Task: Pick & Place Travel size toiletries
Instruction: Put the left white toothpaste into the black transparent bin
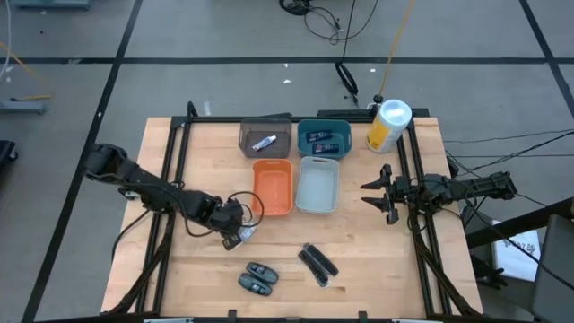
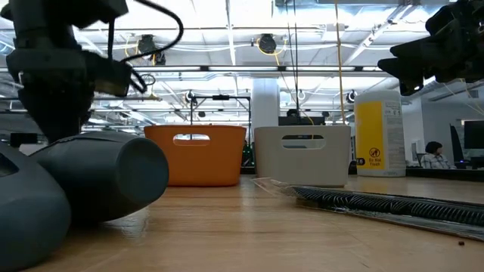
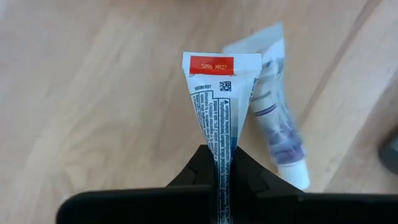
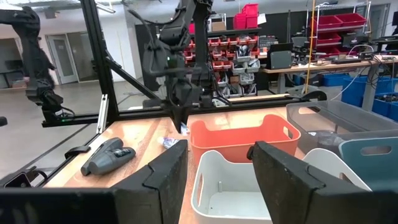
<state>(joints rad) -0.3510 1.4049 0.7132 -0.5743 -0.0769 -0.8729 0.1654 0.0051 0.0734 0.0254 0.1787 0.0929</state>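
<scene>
High view: left gripper (image 1: 235, 235) hovers just above the table below the orange bin (image 1: 273, 187). Right gripper (image 1: 378, 190) waits open beside the white bin (image 1: 317, 184). Left wrist view: fingers pinch the tube (image 3: 219, 106) by its body. Pick made, I judge; next, lift and carry to a bin.

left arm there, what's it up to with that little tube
The left gripper is shut on the body of a silvery-white tube, just in front of the orange bin. The same tube's shadowy twin is not clear, though another silvery-white tube already lies in the grey bin, and two dark blue tubes are in the teal bin. Two dark ovals and two black bars wait on the table. The right gripper hangs open beside the white bin.
</scene>
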